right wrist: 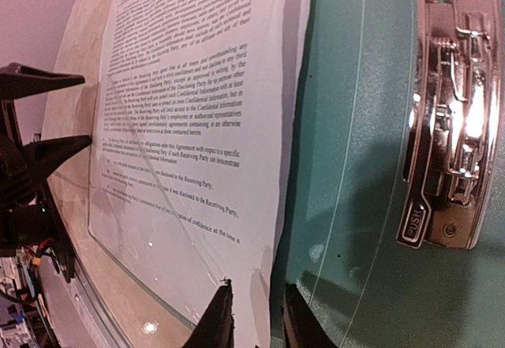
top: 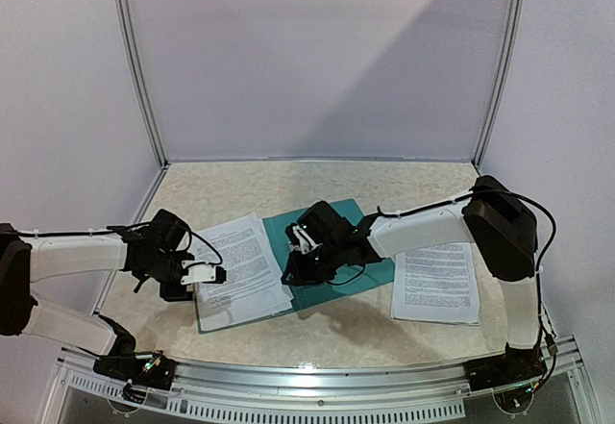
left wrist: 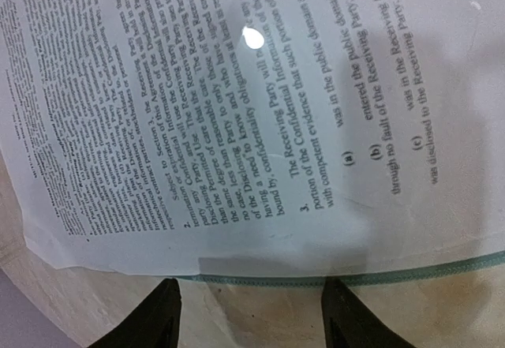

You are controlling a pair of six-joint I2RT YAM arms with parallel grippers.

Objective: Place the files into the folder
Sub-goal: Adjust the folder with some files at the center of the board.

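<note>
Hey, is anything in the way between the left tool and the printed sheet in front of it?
Nothing visible does. The left tool, open, faces the near edge of the sheet across a strip of table; the clear cover ends along that edge.

The folder (top: 375,275) is teal-green, its clip (right wrist: 454,119) shiny silver. The files (top: 240,265) are white, densely printed with black text. The desk (top: 317,188) is mottled beige. The arms (top: 423,232) are white with black joints, and the walls (top: 317,59) pale lilac.
</note>
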